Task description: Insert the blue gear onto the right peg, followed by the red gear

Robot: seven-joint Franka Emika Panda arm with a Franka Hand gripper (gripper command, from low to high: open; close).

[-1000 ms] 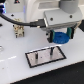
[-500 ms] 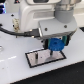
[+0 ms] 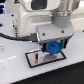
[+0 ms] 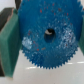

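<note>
White tabletop (image 3: 12, 70) fills most of the exterior view, and on it you have the black-framed pale plate (image 3: 36, 59), lying flat toward the middle. Above it hangs the Panda arm (image 3: 37, 15), its bulk hiding the far part of the plate.

Your gripper (image 3: 53, 48) is clamped on the blue gear (image 3: 53, 48). In the wrist view the green finger pads (image 4: 10, 37) press against the toothed rim from two opposite sides, and the blue gear (image 4: 47, 34) fills nearly the whole picture, held flat with its face toward the camera. In the exterior view the gear sits low over the plate's end toward the exterior view's right, close above it; whether it touches the plate you cannot tell from here.

The relation your next move turns on is the gear's centre hole (image 4: 49, 33) against the right peg. The hole's axis runs straight down, the same way the peg should stand, so the move is a vertical descent with the two axes in line. Something dark with a brownish glint shows inside the hole, which may be the peg's tip seen end-on, but the picture is too blurred to be sure. The peg itself is hidden behind the gear and hand in the exterior view.

The red gear is not visible in either view.
</note>
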